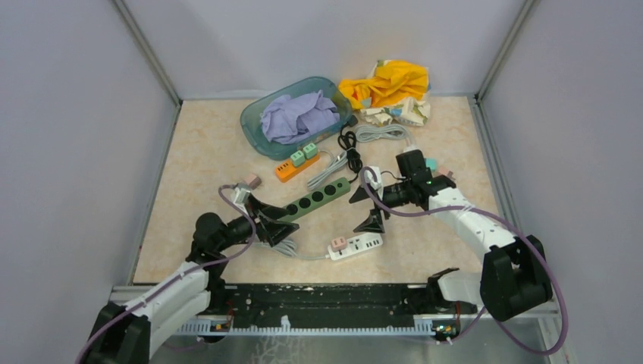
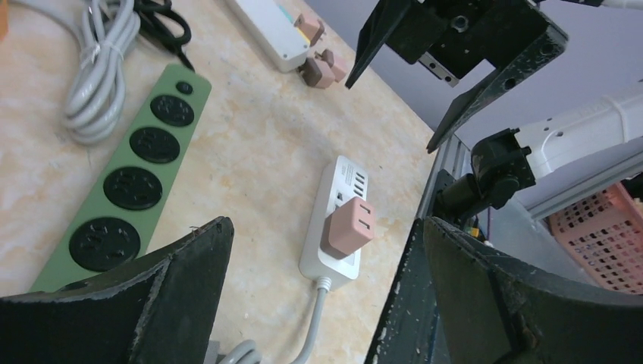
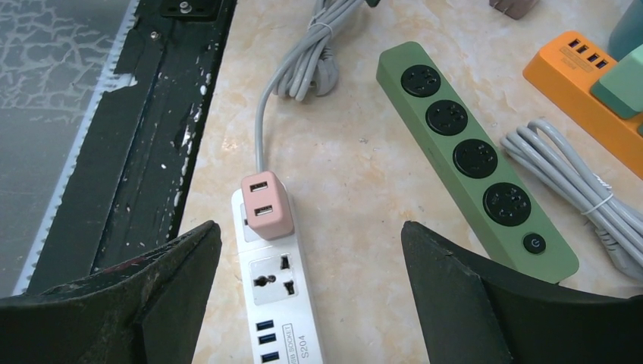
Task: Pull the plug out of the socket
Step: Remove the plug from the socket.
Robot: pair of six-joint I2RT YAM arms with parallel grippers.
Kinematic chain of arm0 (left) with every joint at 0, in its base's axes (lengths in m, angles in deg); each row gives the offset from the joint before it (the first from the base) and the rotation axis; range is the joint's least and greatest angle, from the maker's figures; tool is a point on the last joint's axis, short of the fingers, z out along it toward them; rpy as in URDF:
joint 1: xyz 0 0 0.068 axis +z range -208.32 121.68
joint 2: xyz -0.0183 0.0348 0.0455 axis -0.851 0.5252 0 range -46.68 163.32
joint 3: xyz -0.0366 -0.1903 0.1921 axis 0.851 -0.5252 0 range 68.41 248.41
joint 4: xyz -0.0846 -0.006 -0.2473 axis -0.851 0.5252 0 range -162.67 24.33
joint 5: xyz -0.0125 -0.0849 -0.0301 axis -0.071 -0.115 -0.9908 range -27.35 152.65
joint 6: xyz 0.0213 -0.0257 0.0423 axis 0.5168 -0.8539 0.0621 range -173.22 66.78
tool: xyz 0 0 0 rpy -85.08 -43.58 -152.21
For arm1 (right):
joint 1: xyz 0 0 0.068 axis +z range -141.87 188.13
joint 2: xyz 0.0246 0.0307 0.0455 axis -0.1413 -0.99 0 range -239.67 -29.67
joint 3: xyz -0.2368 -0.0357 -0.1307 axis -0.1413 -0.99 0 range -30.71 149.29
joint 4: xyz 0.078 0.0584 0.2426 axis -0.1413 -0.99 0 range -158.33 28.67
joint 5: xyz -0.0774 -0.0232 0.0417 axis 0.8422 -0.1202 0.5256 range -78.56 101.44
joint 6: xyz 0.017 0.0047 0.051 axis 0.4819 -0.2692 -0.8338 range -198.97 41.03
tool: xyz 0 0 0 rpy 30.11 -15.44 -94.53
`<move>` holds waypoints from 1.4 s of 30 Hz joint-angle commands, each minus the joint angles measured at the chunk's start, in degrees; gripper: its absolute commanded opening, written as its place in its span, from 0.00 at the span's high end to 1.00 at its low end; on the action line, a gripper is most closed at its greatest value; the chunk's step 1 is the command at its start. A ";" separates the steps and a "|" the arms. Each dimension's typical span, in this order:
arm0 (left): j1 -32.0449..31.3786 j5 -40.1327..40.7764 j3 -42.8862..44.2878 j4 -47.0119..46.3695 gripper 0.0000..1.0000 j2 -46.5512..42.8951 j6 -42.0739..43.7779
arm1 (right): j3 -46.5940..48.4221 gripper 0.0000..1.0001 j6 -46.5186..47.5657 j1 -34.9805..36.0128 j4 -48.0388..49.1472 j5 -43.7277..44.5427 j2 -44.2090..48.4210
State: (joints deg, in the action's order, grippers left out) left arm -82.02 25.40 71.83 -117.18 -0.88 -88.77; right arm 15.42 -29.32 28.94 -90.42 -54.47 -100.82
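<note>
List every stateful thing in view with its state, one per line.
pink plug, seated in white power strip
green power strip, sockets empty
orange power strip, green plugs inserted
left gripper, open, empty
right gripper, open, empty
teal bin, holds purple cloth

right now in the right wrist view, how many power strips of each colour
long green four-socket power strip: 1
white plastic power strip: 1
orange plastic power strip: 1
total: 3
</note>
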 commanded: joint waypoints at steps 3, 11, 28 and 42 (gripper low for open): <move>-1.01 2.53 -1.02 1.09 0.00 -7.10 8.37 | -0.57 0.11 2.75 -0.34 1.56 -0.55 0.50; -1.07 4.73 -3.24 0.66 0.00 -11.27 9.84 | -1.38 0.12 6.42 2.17 0.84 3.08 0.12; -11.70 10.79 -2.45 7.53 0.00 -12.06 22.68 | -0.94 0.15 8.08 6.94 1.14 8.68 -1.16; -26.97 22.14 -2.89 0.40 0.00 1.38 35.81 | -1.68 0.26 7.13 17.98 4.35 16.56 -5.37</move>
State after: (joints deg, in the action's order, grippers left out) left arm -105.54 42.18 68.88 -112.60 -2.61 -58.37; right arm 13.89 -23.03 43.30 -88.12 -40.13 -104.56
